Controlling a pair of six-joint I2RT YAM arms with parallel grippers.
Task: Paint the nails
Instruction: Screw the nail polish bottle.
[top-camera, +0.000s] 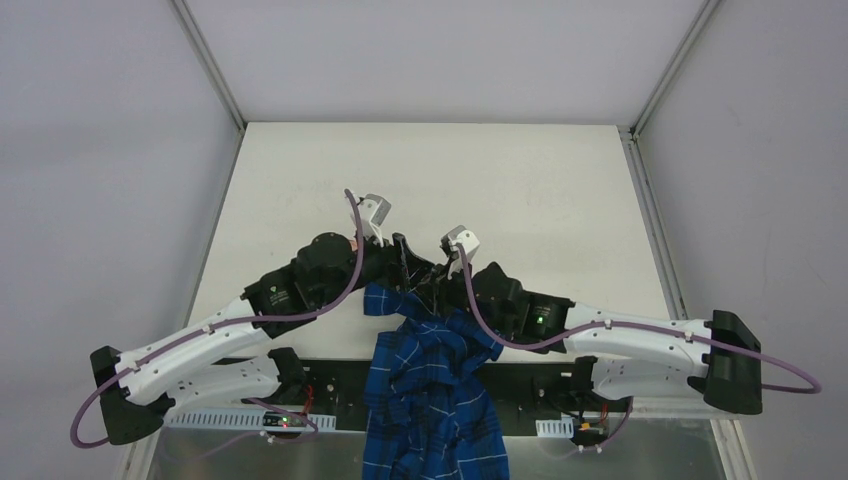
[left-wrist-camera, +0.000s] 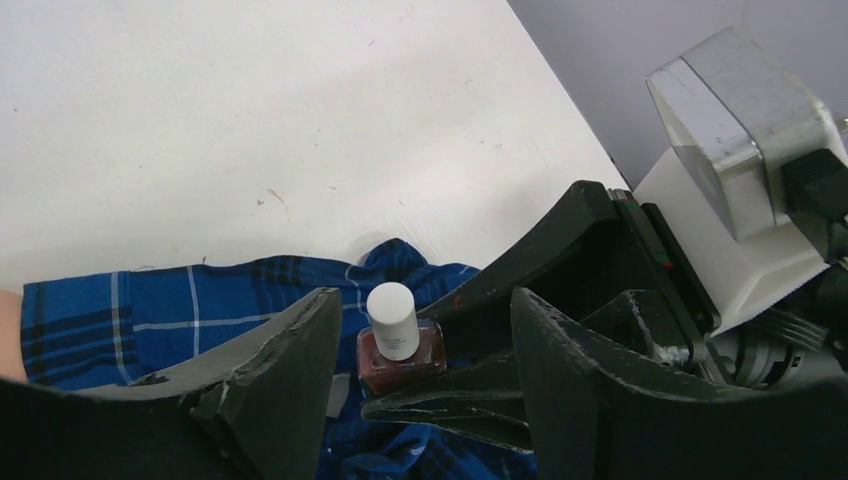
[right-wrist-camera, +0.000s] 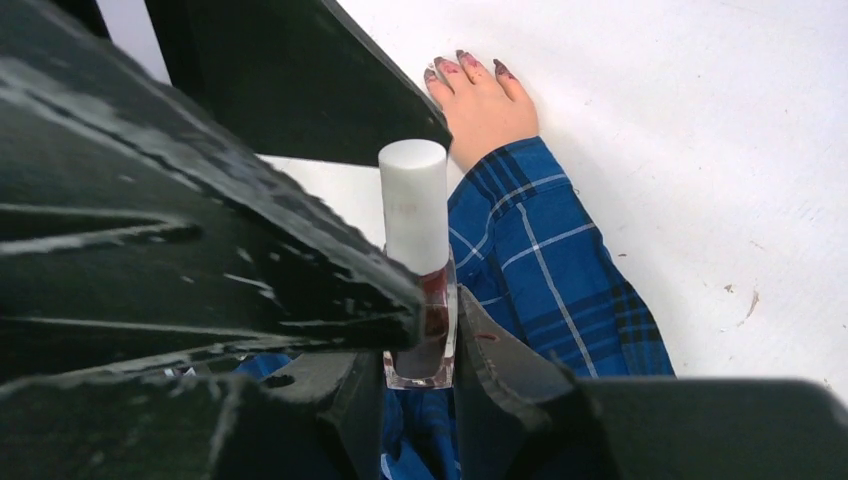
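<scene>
Nails (right-wrist-camera: 465, 65), dark reddish-purple, tip the pale hand (right-wrist-camera: 487, 110) lying flat on the white table (right-wrist-camera: 700, 120) just beyond the cuff of the blue plaid sleeve (right-wrist-camera: 540, 260). Above that sleeve the right gripper (right-wrist-camera: 420, 355) is clamped on the glass base of an upright nail polish bottle (right-wrist-camera: 425, 320). The left gripper (left-wrist-camera: 420, 325), also over the sleeve, has its fingers (left-wrist-camera: 280, 380) apart on either side of the white cap (left-wrist-camera: 392, 320).

- Left wrist view: the frame's left edge cuts the hand (left-wrist-camera: 8, 335) down to a sliver.
- Right wrist view: a finger (right-wrist-camera: 300, 70) of the left gripper (right-wrist-camera: 433, 222) covers the hand's near side, so the number of nails (right-wrist-camera: 465, 58) is uncertain. Fingers of the right gripper (right-wrist-camera: 420, 372) mask the sides of the polish bottle (right-wrist-camera: 414, 200).
- Top view: both grippers hide the hand, nails and bottle, and the plaid sleeve (top-camera: 430, 390) runs off the bottom edge.
</scene>
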